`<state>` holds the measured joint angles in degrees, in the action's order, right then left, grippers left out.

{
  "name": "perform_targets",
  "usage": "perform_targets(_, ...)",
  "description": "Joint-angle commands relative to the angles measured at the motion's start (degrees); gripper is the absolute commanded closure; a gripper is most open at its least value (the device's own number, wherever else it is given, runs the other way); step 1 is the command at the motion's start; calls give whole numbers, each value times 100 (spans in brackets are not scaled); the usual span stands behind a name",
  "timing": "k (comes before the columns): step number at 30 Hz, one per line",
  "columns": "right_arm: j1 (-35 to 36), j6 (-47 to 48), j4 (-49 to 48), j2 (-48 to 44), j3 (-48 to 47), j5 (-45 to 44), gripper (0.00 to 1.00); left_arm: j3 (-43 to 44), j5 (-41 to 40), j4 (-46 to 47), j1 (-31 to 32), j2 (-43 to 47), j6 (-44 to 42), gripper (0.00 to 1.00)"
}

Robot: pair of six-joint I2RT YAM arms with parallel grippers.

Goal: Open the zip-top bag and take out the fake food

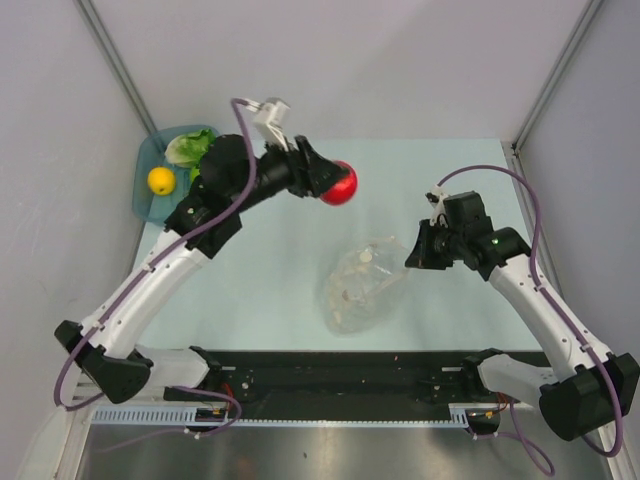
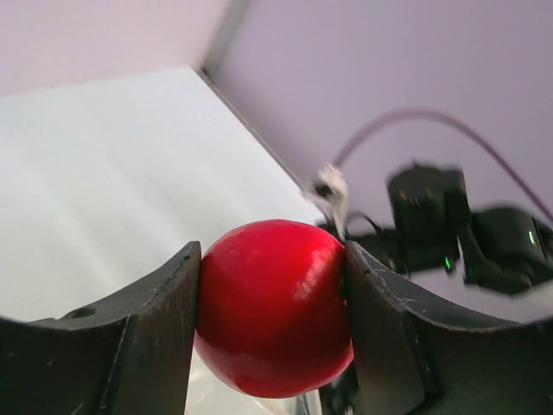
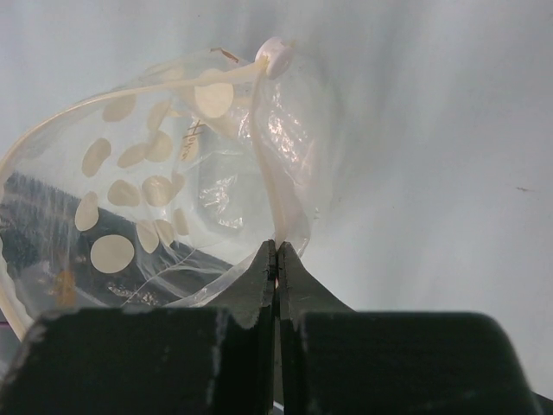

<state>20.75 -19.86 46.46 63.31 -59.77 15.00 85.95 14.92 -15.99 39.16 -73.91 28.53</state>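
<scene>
While aloft, red piece [image 2: 272, 311] (left gripper [image 1: 333, 182]).

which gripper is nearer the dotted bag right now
Right. The right gripper is shut on the edge of the bag, touching it. The left gripper sits beyond the bag, apart from it, holding a red ball.

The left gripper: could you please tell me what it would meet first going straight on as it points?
Probably the right arm's wrist: the left gripper, shut on the red fake food, aims across the table at it, clear of the zip-top bag. Relative height is unclear.
</scene>
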Motion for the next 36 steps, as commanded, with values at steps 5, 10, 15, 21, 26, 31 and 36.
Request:
perform_targets(5,-63,-1,267,190,-632,-41,100,-676,-761,1106,-1918,228,1461,100)
perform_targets(10,-168,34,311,349,-852,-15,100,-668,-2008,460,-3209,-44,2305,100)
perform_targets(15,-291,52,311,647,-1019,-41,100,-492,-3248,-518,-4072,-536,3297,100)
perform_targets(21,-458,245,373,1007,-1379,-261,100,-500,-3513,-897,-5022,-1283,4335,100)
perform_targets(26,-590,324,303,1315,-1555,-182,100,-667,-3426,-766,-5594,-1863,4810,100)
perform_targets(31,-599,360,276,1614,-1836,-235,100,-273,-3320,-756,-5814,-2645,4723,100)
perform_targets(36,-607,193,75,1834,-1881,-235,100,-70,-3390,-809,-5884,-3085,4828,100)
